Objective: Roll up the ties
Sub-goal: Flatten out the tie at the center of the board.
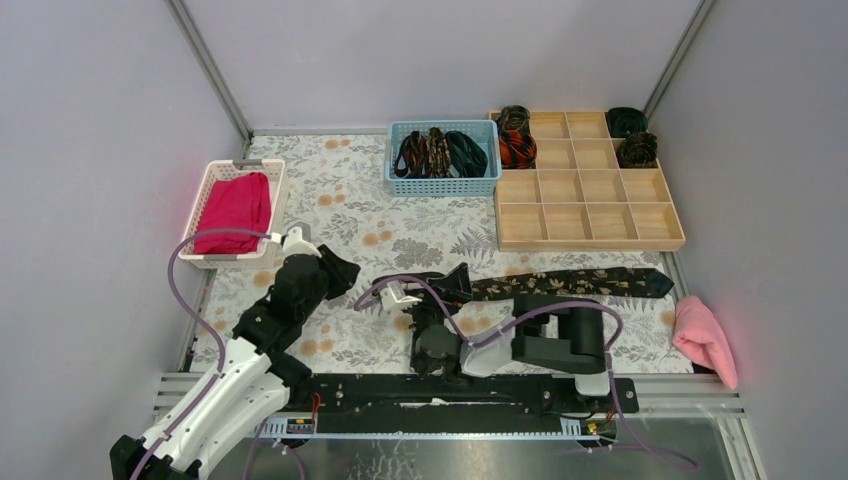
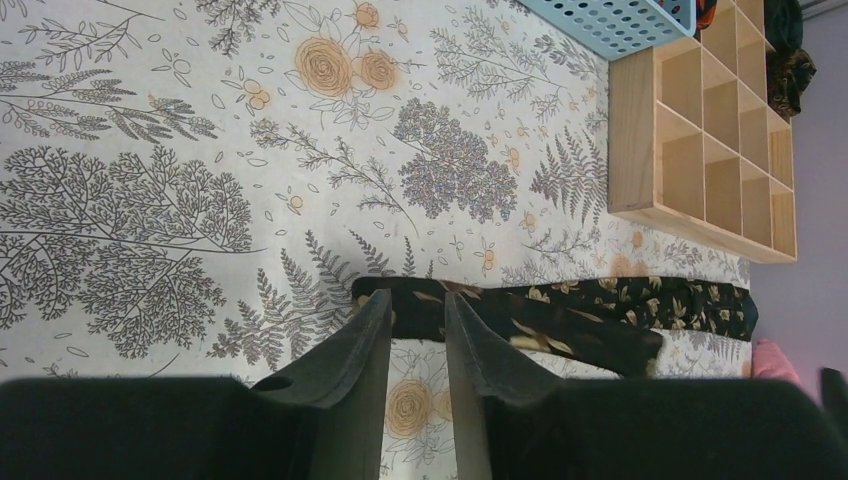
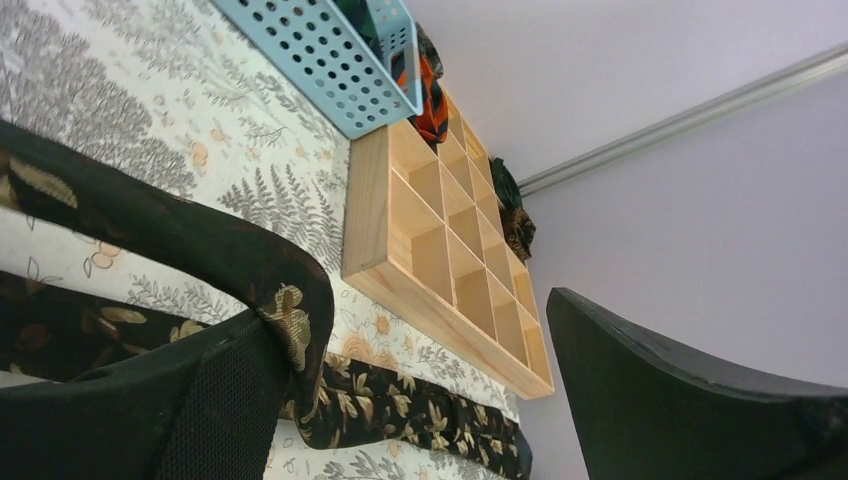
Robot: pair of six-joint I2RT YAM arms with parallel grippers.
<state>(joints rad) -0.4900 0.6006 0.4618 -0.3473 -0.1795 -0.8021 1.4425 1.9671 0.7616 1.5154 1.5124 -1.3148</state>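
A black tie with gold-brown flecks (image 1: 580, 284) lies flat across the floral cloth, in front of the wooden tray. Its left end is lifted and draped over one finger of my right gripper (image 1: 457, 282). In the right wrist view that tie (image 3: 400, 410) folds over the left finger (image 3: 215, 400), and the right gripper (image 3: 410, 315) is wide open. My left gripper (image 1: 338, 272) is to the left of the tie. In the left wrist view the left gripper (image 2: 418, 312) is narrowly open and empty, with the tie's end (image 2: 560, 312) just beyond its tips.
The wooden compartment tray (image 1: 585, 222) at the back right holds several rolled ties (image 1: 517, 148). A blue basket (image 1: 443, 183) holds more loose ties. A white basket (image 1: 215, 178) with magenta cloth stands at the left. A pink towel (image 1: 705, 340) lies at the right edge.
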